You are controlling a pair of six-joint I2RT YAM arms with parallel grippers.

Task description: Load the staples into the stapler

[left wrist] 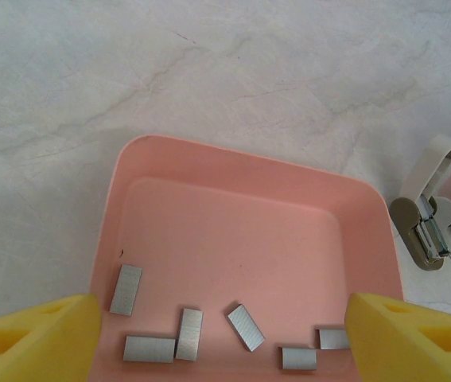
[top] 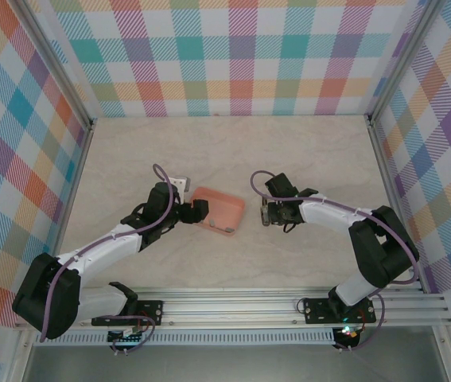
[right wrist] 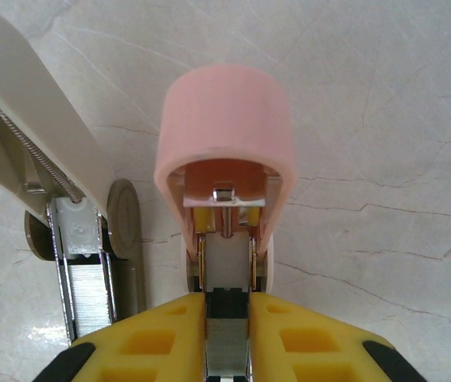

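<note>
Several grey staples (left wrist: 245,326) lie loose at the near end of the salmon-pink tray (left wrist: 233,171). My left gripper (left wrist: 225,334) hangs open over that end, one yellow finger at each near corner, holding nothing. In the top view it (top: 199,210) sits at the tray's (top: 223,208) left end. My right gripper (right wrist: 227,298) is shut on a grey strip of staples (right wrist: 227,342). It holds the strip at the near end of the open channel of the pink stapler (right wrist: 225,111), whose lid stands raised. In the top view this gripper (top: 266,213) is right of the tray.
A second, white-and-beige stapler (right wrist: 26,103) lies open just left of the pink one, with staples in its channel (right wrist: 86,294). Both staplers (left wrist: 428,231) stand right of the tray in the left wrist view. A small white camera mount sits behind the left wrist. Checked walls enclose the table.
</note>
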